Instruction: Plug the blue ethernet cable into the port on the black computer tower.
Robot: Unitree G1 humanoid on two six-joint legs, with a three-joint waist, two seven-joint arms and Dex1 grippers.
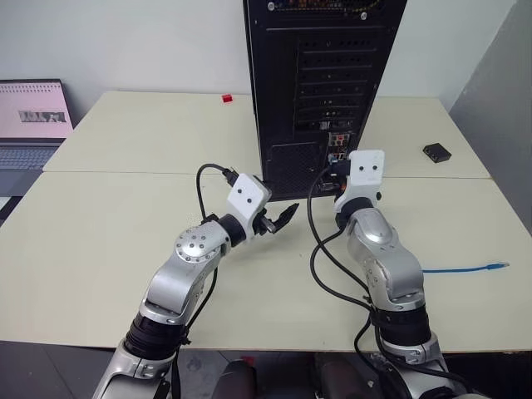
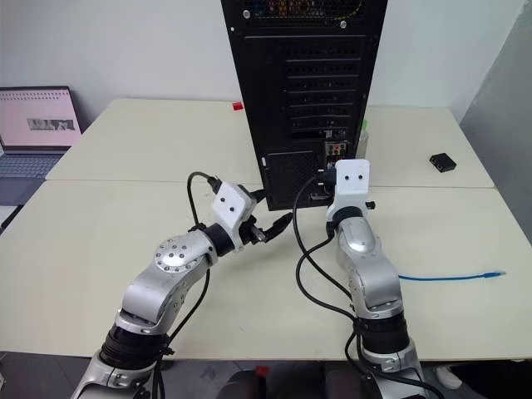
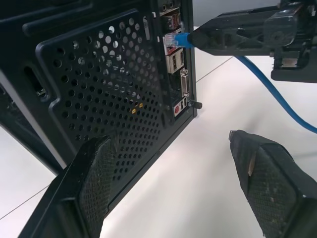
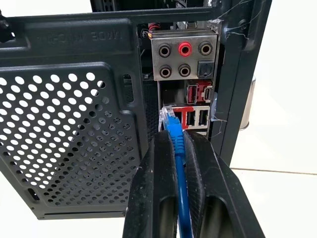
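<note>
Nearest my head camera, both silver arms reach forward over the pale cream tabletop toward the rear of the tall black metal computer tower. Right jaws: I see them closed on the thin bright blue ethernet cable, the cord running up between the two black fingers, with its clear plastic plug projecting just past the fingertips. That plug sits at the small dark port in the narrow vertical strip of coloured connectors; whether it is fully seated I cannot tell. Red and grey round audio jacks lie above it on the same panel. Left jaws: spread wide and empty, just beside the tower's perforated vent grille, apart from the cable. From the right jaws the cable trails back across the tabletop, its far end lying loose to my right. Small black box: rests on the tabletop right of the tower.
</note>
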